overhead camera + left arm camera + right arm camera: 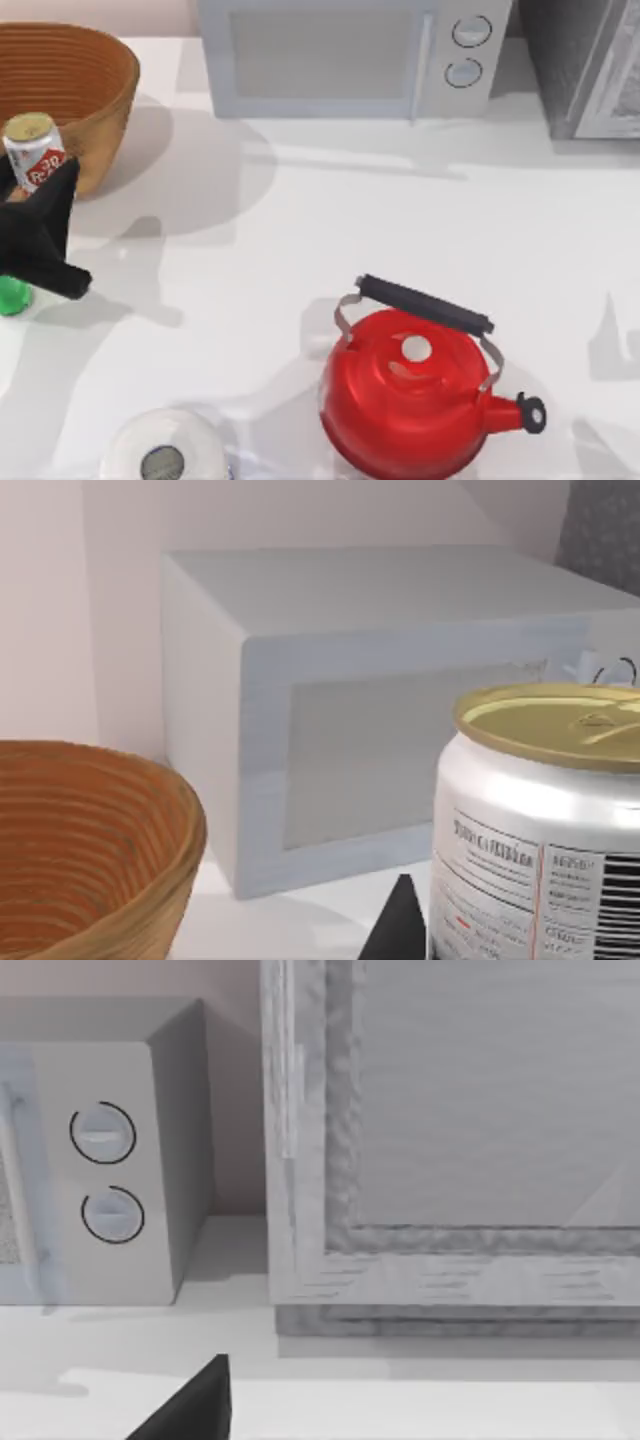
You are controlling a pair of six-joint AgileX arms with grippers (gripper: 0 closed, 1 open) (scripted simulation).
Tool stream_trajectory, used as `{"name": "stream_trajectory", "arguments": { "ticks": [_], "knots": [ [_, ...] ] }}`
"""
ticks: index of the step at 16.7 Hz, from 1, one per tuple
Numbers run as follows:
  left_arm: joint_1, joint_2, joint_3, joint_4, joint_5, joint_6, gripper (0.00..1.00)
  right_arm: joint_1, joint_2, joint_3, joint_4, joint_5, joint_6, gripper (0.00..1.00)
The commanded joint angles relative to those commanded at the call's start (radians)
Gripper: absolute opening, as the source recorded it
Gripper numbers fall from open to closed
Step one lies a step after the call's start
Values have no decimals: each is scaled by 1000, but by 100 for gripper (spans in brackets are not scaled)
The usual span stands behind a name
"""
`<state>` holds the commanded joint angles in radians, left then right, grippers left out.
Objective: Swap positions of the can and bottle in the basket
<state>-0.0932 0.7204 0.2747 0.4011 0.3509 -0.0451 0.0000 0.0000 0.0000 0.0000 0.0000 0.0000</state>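
Observation:
The can [33, 150], white with a red label and a dull gold top, is held upright in the air just in front of the wicker basket [95, 95] at the table's far left, outside it. My left gripper [42, 182] is shut on the can. In the left wrist view the can [540, 830] looms close beside one black finger [400, 925], with the basket [120, 820] rim next to it. The green bottle [12, 295] peeks out from under my left arm at the left edge, mostly hidden. A black part of my right gripper [190, 1405] faces the appliances at the back right.
A red kettle [410, 400] with a black handle stands front centre. A white paper roll [165, 450] sits at the front left. A microwave [340, 55] lines the back, with a grey appliance [585, 60] at the back right.

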Motion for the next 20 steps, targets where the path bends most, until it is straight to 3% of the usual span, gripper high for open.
{"name": "stream_trajectory", "arguments": {
  "ticks": [13, 17, 20],
  "knots": [
    [-176, 1387, 534, 733, 697, 7, 0, 0, 0, 0, 0, 0, 0, 100],
    [-215, 1651, 685, 921, 854, 47, 0, 0, 0, 0, 0, 0, 0, 100],
    [-233, 1758, 754, 1006, 922, 71, 0, 0, 0, 0, 0, 0, 0, 100]
  ]
}}
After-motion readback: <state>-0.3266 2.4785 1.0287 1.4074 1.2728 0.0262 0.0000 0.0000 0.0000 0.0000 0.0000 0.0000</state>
